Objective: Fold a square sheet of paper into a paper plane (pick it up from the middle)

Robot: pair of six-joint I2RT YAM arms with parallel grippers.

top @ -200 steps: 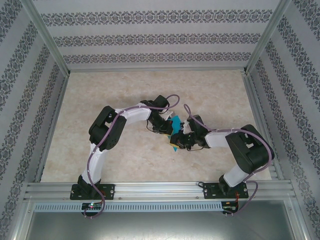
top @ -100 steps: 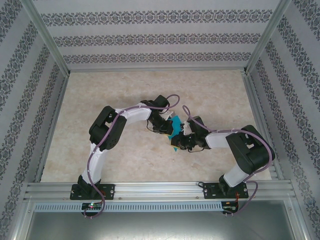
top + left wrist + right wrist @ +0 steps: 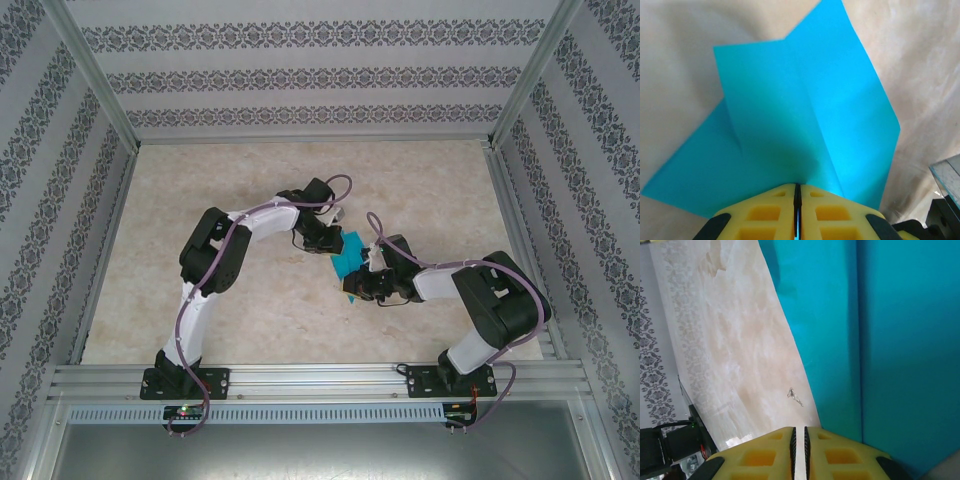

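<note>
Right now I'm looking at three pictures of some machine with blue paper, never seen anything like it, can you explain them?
These are two robot arms bolted at the near edge of a table, each ending in a two-finger gripper. The wide picture comes from a fixed camera above and behind them: left arm on the left, right arm on the right, meeting mid-table at a turquoise sheet of paper. The other two come from wrist cameras, so the yellow blocks at the bottom are each gripper's own fingers. The left gripper is nearly shut over the creased sheet. The right gripper looks shut beside the paper; whether it pinches it, I cannot tell.
</note>
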